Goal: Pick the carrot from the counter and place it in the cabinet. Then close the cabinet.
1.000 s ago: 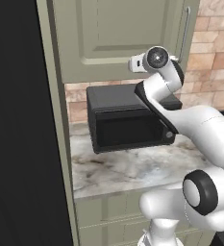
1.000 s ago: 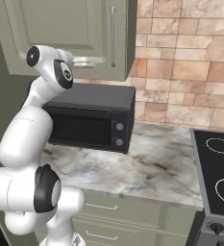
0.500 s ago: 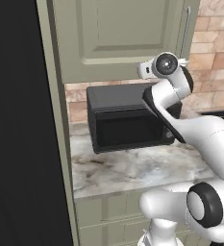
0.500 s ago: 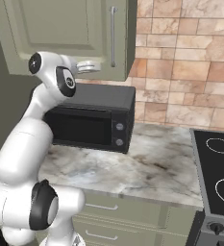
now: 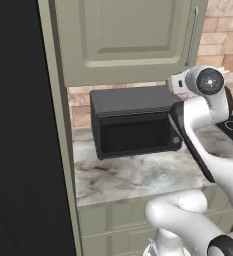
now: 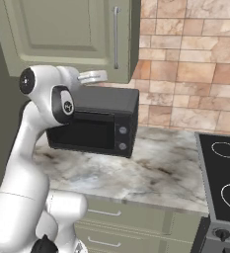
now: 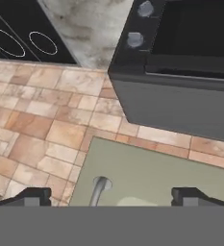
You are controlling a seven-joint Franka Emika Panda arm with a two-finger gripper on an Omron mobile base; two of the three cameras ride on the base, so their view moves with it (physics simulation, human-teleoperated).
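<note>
Arm swung right since earlier; gripper [image 7: 108, 196] now wide open, empty, beside cabinet [image 5: 123, 40] handle [image 7: 98, 189]. No readable writing. Sage-green door shut.

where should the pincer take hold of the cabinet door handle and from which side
Probably at the lower end of the bar handle on the cabinet door, coming straight at the door face from the room side. The bar is long, thin and upright and stands off the panel, so open fingers can straddle it sideways. The pincer is open, with the handle's end still ahead of its tips.
</note>
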